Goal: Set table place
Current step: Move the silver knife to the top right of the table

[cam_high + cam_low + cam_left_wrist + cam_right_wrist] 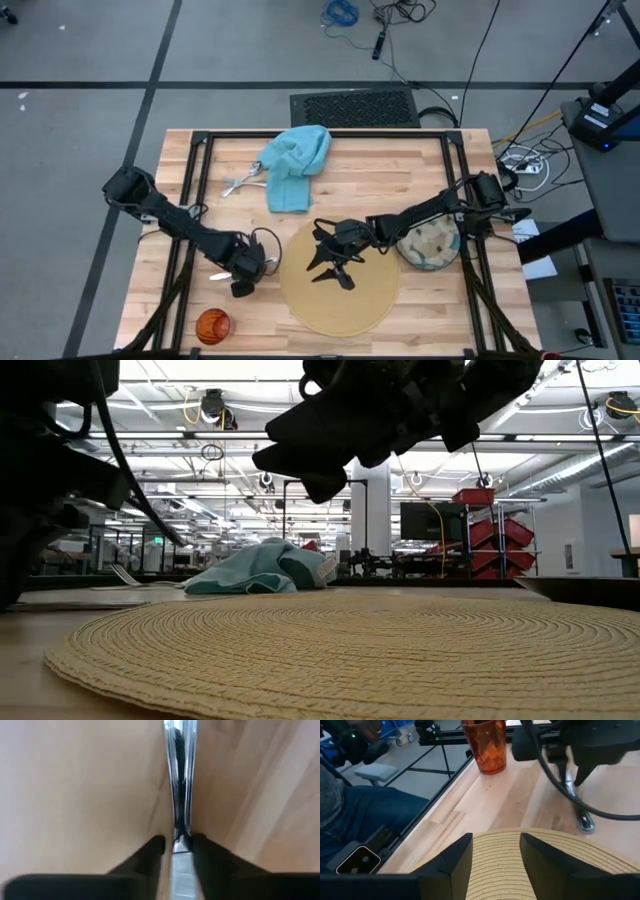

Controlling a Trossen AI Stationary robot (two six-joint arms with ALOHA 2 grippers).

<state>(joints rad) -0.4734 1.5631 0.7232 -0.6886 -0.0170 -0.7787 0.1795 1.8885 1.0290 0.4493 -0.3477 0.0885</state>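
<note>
My left gripper (177, 845) pinches a silver utensil (180, 780) at the mat's (340, 300) nine o'clock edge; next I release it flat on the worktop (420, 160).

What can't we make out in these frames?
- Utensil in the left gripper: fork, knife or spoon unclear; left wrist view shows only a blurred handle.
- Cutlery beside the napkin: too small in high view to sort.
- Bowl: partly hidden by the right arm.
</note>
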